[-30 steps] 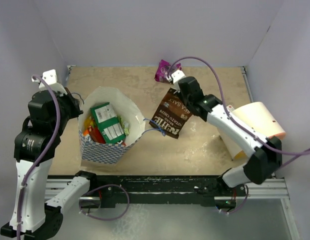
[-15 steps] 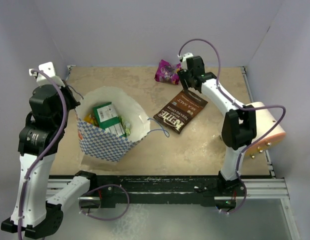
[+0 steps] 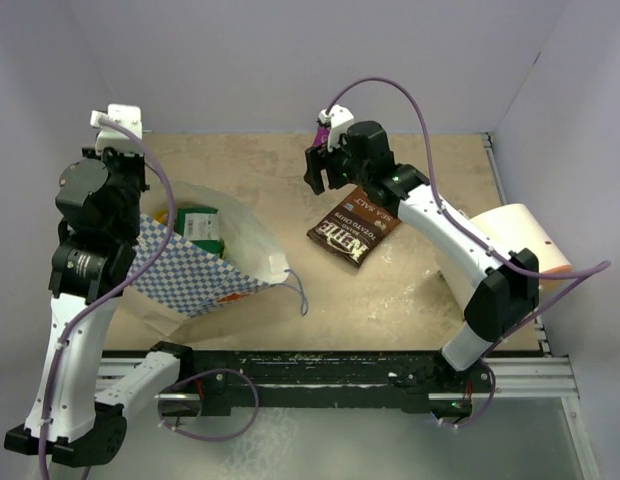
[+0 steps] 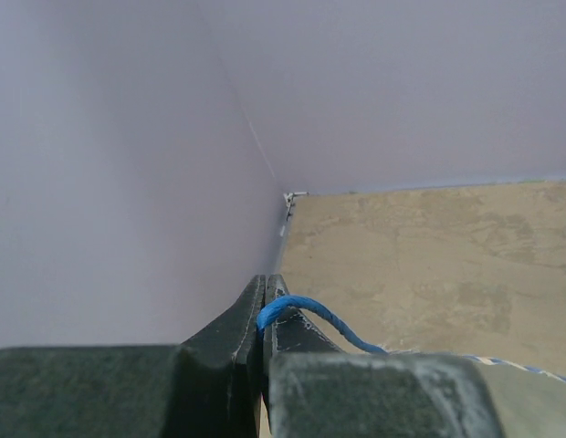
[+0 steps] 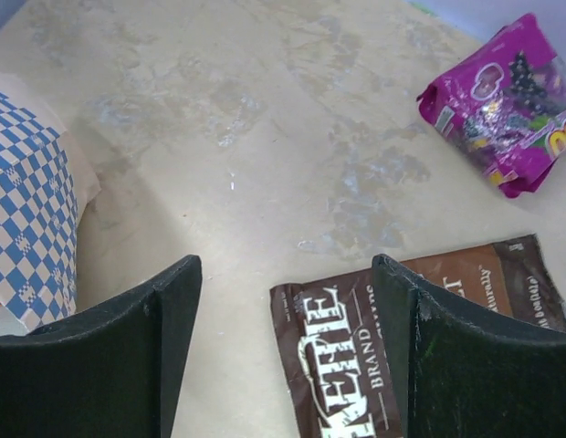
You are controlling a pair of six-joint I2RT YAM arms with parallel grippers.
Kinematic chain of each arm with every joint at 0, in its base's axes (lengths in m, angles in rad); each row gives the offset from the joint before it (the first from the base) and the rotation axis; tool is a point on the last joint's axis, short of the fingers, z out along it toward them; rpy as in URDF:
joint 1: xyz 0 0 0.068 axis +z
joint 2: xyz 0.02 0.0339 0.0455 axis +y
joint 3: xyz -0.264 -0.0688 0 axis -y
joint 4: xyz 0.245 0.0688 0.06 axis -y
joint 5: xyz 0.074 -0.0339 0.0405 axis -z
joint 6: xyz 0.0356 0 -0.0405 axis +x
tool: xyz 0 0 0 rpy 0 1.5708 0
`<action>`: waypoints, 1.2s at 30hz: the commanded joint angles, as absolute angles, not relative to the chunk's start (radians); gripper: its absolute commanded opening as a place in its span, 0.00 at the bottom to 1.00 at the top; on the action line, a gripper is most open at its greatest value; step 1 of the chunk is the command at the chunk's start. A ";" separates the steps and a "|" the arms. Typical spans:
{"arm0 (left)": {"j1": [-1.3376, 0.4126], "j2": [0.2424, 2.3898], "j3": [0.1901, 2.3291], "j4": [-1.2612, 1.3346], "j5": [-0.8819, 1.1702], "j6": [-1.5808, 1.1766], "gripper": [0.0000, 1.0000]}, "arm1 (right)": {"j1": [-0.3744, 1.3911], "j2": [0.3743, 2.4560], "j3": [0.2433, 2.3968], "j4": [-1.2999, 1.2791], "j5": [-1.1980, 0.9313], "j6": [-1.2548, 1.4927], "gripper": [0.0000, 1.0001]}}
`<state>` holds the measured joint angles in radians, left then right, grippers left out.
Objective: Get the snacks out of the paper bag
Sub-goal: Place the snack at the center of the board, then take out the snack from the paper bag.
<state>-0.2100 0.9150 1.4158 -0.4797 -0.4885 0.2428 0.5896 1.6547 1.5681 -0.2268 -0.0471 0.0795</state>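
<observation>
The paper bag (image 3: 185, 280) hangs tilted at the left, checkered band toward me and mouth facing right. Green packets (image 3: 200, 225) show inside it. My left gripper (image 4: 264, 290) is shut on the bag's blue string handle (image 4: 310, 313) and holds that side up. A dark brown snack packet (image 3: 353, 225) lies flat on the table. My right gripper (image 3: 320, 172) hovers open just left of it with nothing between its fingers (image 5: 283, 265). The brown packet (image 5: 420, 347) is below the right finger. A magenta packet (image 5: 502, 105) lies at the back, mostly hidden behind the right wrist in the top view.
A large cream-peach cylinder (image 3: 510, 240) lies at the right edge, under the right arm. The bag's other blue handle (image 3: 298, 290) dangles from its near rim. Lilac walls close the table on three sides. The bag's checkered side (image 5: 32, 219) shows at left.
My right gripper opened and let go of the brown packet, which now lies on the table, then swung left. My left arm lifted and tipped the bag over to the right.
</observation>
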 commanded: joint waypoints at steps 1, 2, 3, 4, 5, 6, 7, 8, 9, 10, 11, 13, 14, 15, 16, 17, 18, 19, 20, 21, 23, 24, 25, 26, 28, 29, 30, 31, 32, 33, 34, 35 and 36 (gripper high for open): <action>-0.210 0.956 1.482 -0.250 -0.306 0.314 0.00 | 0.585 1.612 1.520 -0.222 -0.100 0.171 0.77; -0.210 0.966 1.487 -0.285 -0.249 0.245 0.00 | 0.585 1.600 1.506 -0.222 -0.099 0.171 0.77; -0.210 0.970 1.484 -0.315 -0.189 0.167 0.00 | 0.586 1.587 1.489 -0.221 -0.096 0.168 0.78; -0.210 0.970 1.473 -0.339 -0.126 0.087 0.00 | 0.586 1.574 1.469 -0.219 -0.094 0.162 0.78; -0.210 0.963 1.459 -0.359 -0.061 0.000 0.00 | 0.586 1.562 1.455 -0.218 -0.094 0.156 0.78; -0.210 0.954 1.441 -0.373 0.009 -0.072 0.00 | 0.586 1.553 1.444 -0.220 -0.095 0.152 0.78; -0.210 0.945 1.419 -0.381 0.079 -0.130 0.00 | 0.587 1.544 1.436 -0.221 -0.104 0.147 0.78; -0.210 0.936 1.397 -0.403 0.129 -0.183 0.00 | 0.589 1.536 1.428 -0.218 -0.131 0.134 0.78; -0.210 0.927 1.385 -0.435 0.158 -0.236 0.00 | 0.594 1.527 1.416 -0.208 -0.166 0.117 0.77; -0.210 0.914 1.371 -0.467 0.185 -0.282 0.00 | 0.603 1.514 1.403 -0.200 -0.195 0.098 0.77; -0.210 0.899 1.355 -0.497 0.222 -0.308 0.00 | 0.618 1.508 1.387 -0.174 -0.220 0.081 0.77; -0.210 0.865 1.330 -0.570 0.285 -0.340 0.00 | 0.657 1.481 1.350 -0.118 -0.279 0.032 0.77; -0.210 0.848 1.322 -0.614 0.298 -0.352 0.00 | 0.681 1.467 1.332 -0.093 -0.319 -0.002 0.77; -0.210 0.825 1.315 -0.654 0.299 -0.363 0.00 | 0.713 1.448 1.311 -0.058 -0.351 -0.041 0.77; -0.210 0.803 1.308 -0.691 0.293 -0.372 0.00 | 0.750 1.424 1.284 -0.018 -0.380 -0.083 0.77; -0.209 0.780 1.299 -0.718 0.287 -0.380 0.00 | 0.785 1.401 1.257 0.023 -0.410 -0.129 0.77; -0.210 0.757 1.292 -0.741 0.284 -0.394 0.00 | 0.822 1.377 1.221 0.073 -0.444 -0.174 0.77; -0.210 0.738 1.284 -0.755 0.286 -0.404 0.00 | 0.867 1.358 1.181 0.125 -0.475 -0.219 0.77; -0.210 0.718 1.272 -0.762 0.292 -0.417 0.00 | 0.898 1.345 1.133 0.198 -0.503 -0.266 0.78; -0.210 0.705 1.264 -0.766 0.297 -0.424 0.00 | 0.928 1.342 1.107 0.236 -0.517 -0.314 0.78; -0.210 0.692 1.258 -0.770 0.287 -0.435 0.00 | 0.980 1.368 1.106 0.253 -0.534 -0.429 0.78; -0.209 0.692 1.266 -0.774 0.276 -0.436 0.00 | 1.000 1.391 1.120 0.252 -0.533 -0.476 0.78; -0.210 0.691 1.275 -0.775 0.267 -0.435 0.00 | 1.014 1.421 1.137 0.249 -0.534 -0.514 0.79; -0.210 0.691 1.279 -0.771 0.259 -0.430 0.00 | 1.027 1.452 1.158 0.246 -0.532 -0.547 0.79; -0.210 0.686 1.284 -0.761 0.239 -0.420 0.00 | 1.048 1.521 1.199 0.243 -0.509 -0.623 0.80; -0.210 0.686 1.285 -0.756 0.225 -0.417 0.00 | 1.059 1.549 1.219 0.234 -0.491 -0.690 0.81; -0.210 0.684 1.287 -0.748 0.215 -0.414 0.00 | 1.068 1.571 1.236 0.219 -0.474 -0.757 0.82; -0.210 0.686 1.289 -0.736 0.209 -0.407 0.00 | 1.074 1.594 1.255 0.190 -0.450 -0.828 0.83; -0.210 0.690 1.293 -0.730 0.204 -0.403 0.00 | 1.078 1.617 1.276 0.160 -0.424 -0.904 0.83; -0.210 0.698 1.300 -0.729 0.199 -0.398 0.00 | 1.078 1.639 1.297 0.124 -0.396 -0.970 0.84; -0.210 0.704 1.310 -0.729 0.195 -0.391 0.00 | 1.078 1.660 1.321 0.085 -0.366 -1.031 0.84; -0.210 0.714 1.318 -0.730 0.193 -0.384 0.00 | 1.077 1.676 1.340 0.058 -0.359 -1.055 0.84; -0.210 0.721 1.324 -0.727 0.190 -0.376 0.00 | 1.072 1.686 1.352 0.036 -0.335 -1.078 0.84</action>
